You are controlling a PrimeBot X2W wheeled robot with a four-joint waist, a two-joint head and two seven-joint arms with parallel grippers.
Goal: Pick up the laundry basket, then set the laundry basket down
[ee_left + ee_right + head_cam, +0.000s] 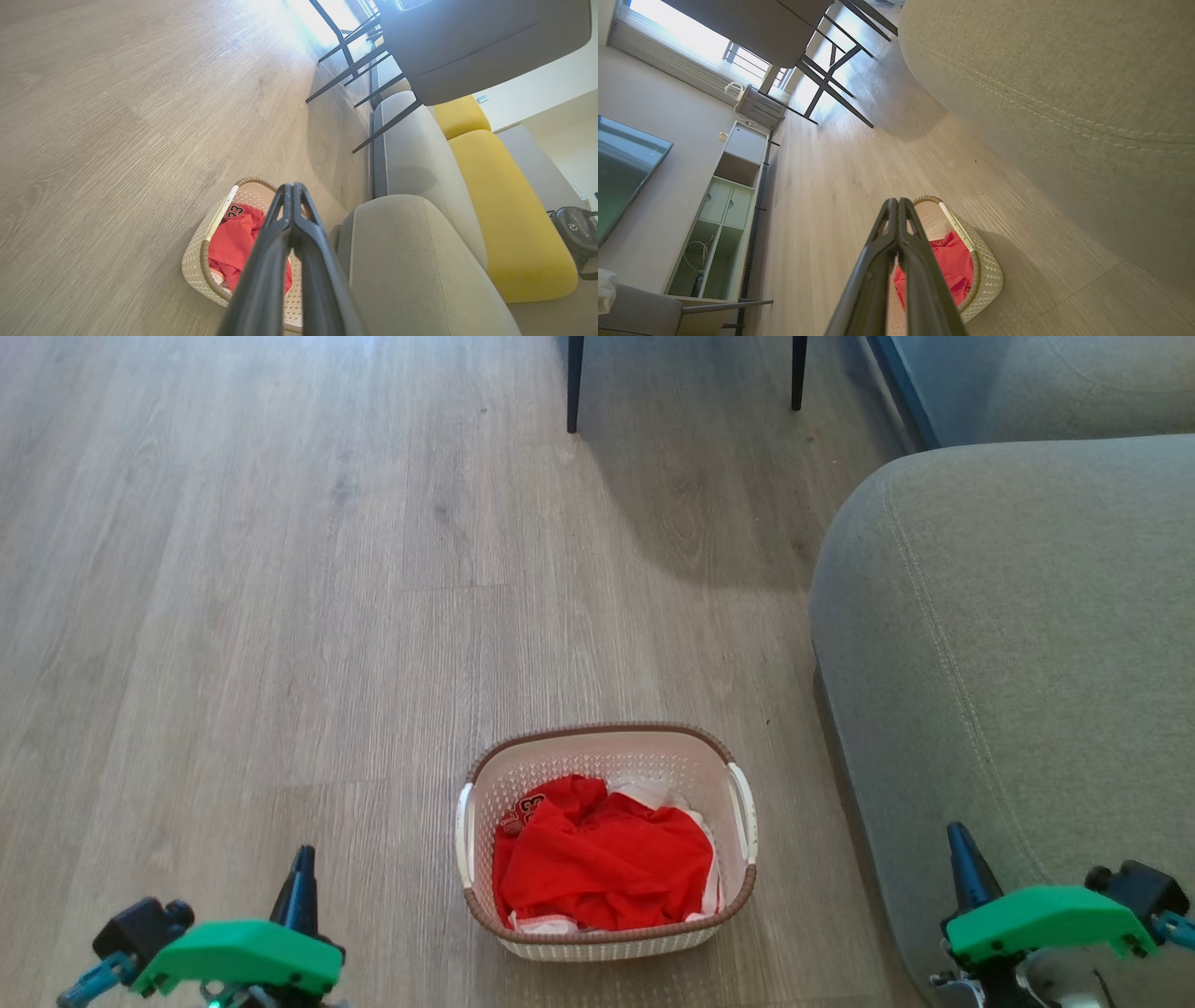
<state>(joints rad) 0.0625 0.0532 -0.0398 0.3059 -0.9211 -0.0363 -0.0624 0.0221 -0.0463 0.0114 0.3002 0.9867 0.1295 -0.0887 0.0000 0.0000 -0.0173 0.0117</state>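
The laundry basket [607, 933] stands on the wood floor, cream-white and perforated, with a brown woven rim and white side handles. Red clothing [602, 859] fills its bottom. It shows too in the left wrist view [196, 261] and the right wrist view [987, 275]. My left gripper [303, 859] is at the lower left, well to the left of the basket, fingers pressed together and empty [293, 186]. My right gripper [957, 835] hangs at the lower right, over the sofa's edge, also shut on nothing [896, 201]. Neither touches the basket.
A grey sofa [1008, 644] rises just right of the basket. Dark chair legs [573, 383] stand at the far end of the floor. Yellow cushions [504, 210] lie on the sofa, and a pale shelf unit [724, 205] lines the wall. Bare floor [233, 616] spreads to the left.
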